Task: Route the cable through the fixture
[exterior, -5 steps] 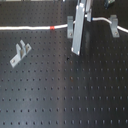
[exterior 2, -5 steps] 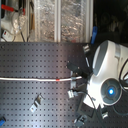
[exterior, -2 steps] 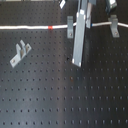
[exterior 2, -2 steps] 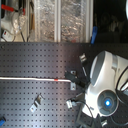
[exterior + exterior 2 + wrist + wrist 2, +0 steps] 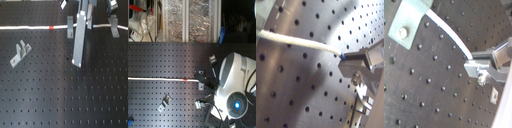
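My jaws (image 5: 473,64) are pinched shut on the cable (image 5: 449,36); the two wrist views show the white cord leaving my fingertips (image 5: 353,56) on opposite sides, so I hold it partway along. I judge that's so I can press that stretch into the fixture. In the second wrist view the cord runs from my grip up under a metal bracket (image 5: 411,17) bolted to the counter (image 5: 429,95), so that part looks already guided.

Farther out, in the first exterior view, the cable (image 5: 30,26) lies straight along the counter's far edge, red band (image 5: 52,26) about mid-span. It reaches a fixture post (image 5: 70,26) near the far edge, beside my arm's vertical finger (image 5: 79,42). Another clip (image 5: 114,27) stands toward the far corner on the first exterior view's right; a spare fixture (image 5: 20,52) sits well apart, nearer, unused.

Cord looks taut and low, probably to keep it seated in the slots. Whether it's fully in the post's slot, can't tell. In the second exterior view the arm body (image 5: 233,82) hides the grip.
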